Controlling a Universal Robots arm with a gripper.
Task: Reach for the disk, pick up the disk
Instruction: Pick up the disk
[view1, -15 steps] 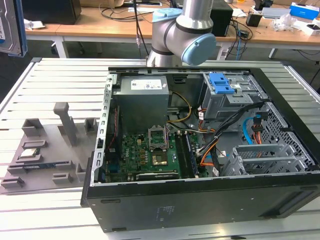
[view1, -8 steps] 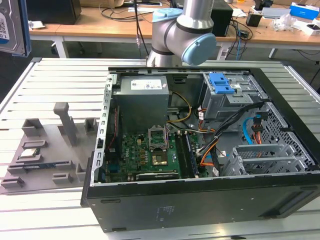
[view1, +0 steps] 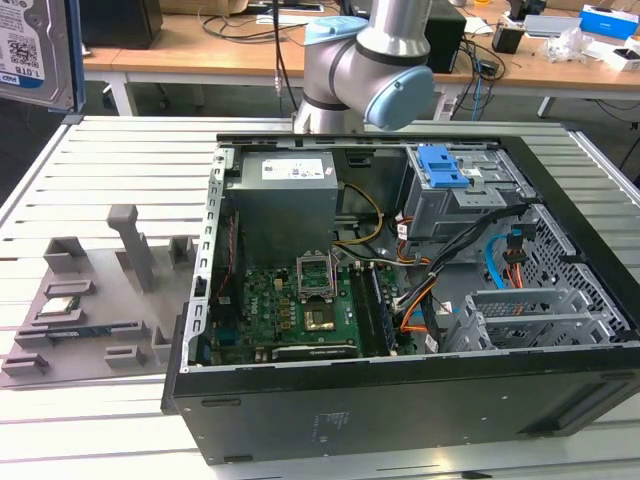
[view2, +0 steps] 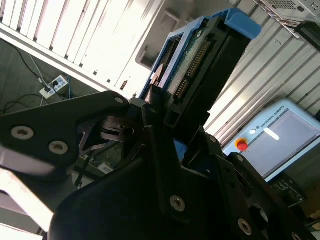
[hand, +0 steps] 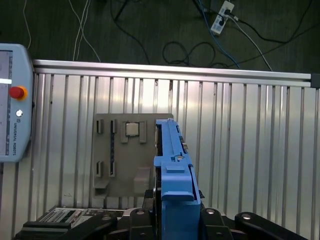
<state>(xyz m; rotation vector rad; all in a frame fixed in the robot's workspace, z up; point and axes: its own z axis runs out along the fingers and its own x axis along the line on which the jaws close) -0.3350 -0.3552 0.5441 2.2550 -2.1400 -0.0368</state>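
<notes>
The disk (hand: 172, 165) stands edge-on in its blue plastic bracket, clamped between my gripper's black fingers (hand: 206, 214), high above the ribbed metal table. My gripper (hand: 175, 202) is shut on it. In the second wrist view the disk (view2: 200, 65) shows its dark connector edge and blue frame rising out of the gripper (view2: 165, 117). In the exterior view the disk (view1: 35, 50) hangs at the upper left, close to the camera, with its silver face and white-and-blue label showing.
An open computer case (view1: 400, 420) lies on the table, with a blue-topped drive cage (view1: 445, 170) inside. A grey fixture tray (view1: 100, 300) at the exterior view's left holds a small silver chip (view1: 60, 308). A teach pendant (hand: 12, 100) lies on the table's edge.
</notes>
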